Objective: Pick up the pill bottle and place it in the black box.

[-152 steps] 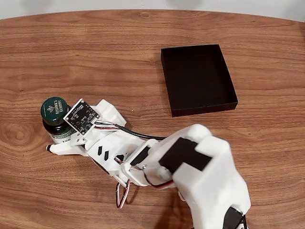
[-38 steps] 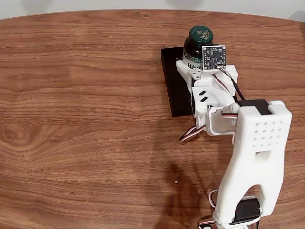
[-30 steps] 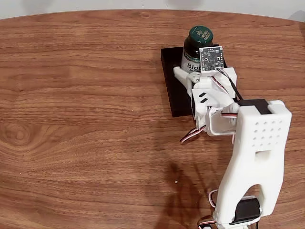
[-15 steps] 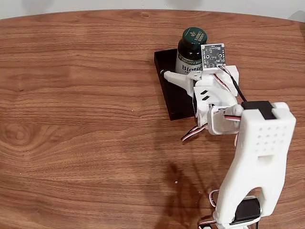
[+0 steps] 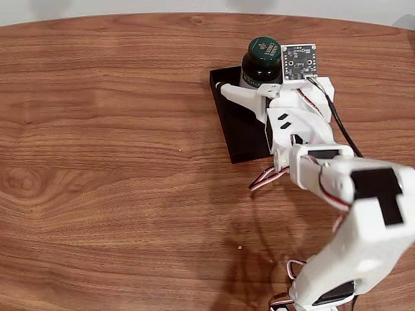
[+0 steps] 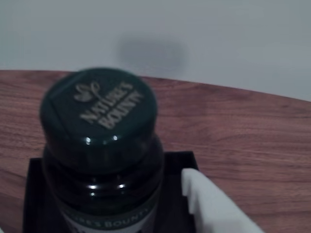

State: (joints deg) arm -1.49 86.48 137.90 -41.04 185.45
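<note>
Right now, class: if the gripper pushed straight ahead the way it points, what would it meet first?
The pill bottle, standing upright in the black box between the open fingers. Beyond it, probably the box's far wall, though depth is unclear.

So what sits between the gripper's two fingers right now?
The pill bottle stands between the gripper's open fingers in the fixed view, upright in the black box.

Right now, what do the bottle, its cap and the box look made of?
Pill bottle: dark glossy glass or plastic, showing highlights.
Cap: dark green moulded plastic, semi-gloss, raised lettering.
Black box: matte black, no glare; card or plastic, unclear.
</note>
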